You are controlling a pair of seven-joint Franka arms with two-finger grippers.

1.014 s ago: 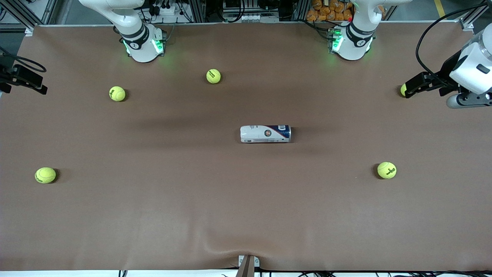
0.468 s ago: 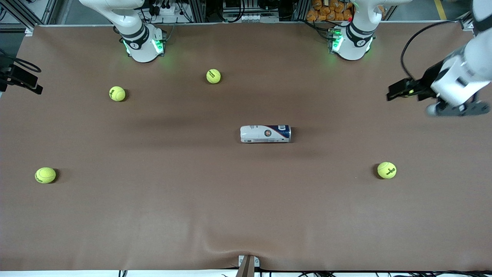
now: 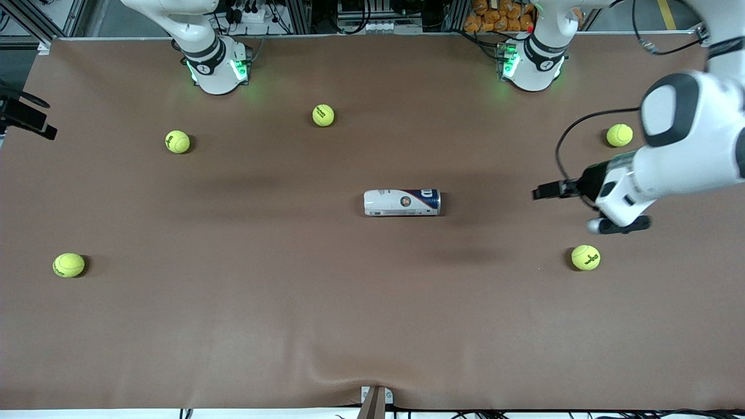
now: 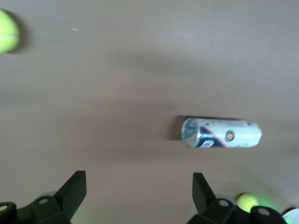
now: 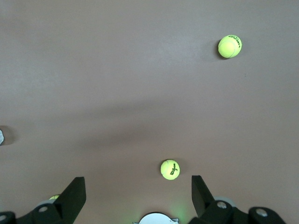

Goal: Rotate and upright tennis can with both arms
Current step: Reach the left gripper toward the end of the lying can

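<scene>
One tennis can [image 3: 402,202] lies flat among five balls [image 3: 177,141]; both grippers' jaws spread, empty

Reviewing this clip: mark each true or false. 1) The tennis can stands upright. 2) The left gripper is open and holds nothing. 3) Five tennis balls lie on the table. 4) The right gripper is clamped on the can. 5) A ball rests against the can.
1) False. The tennis can lies on its side near the middle of the table.
2) True. The left gripper hangs open over the table toward the left arm's end, apart from the can.
3) True. Five tennis balls, e.g., lie scattered.
4) False. The right gripper is open and empty; the can does not show between its fingers.
5) False. No ball touches the can.
</scene>
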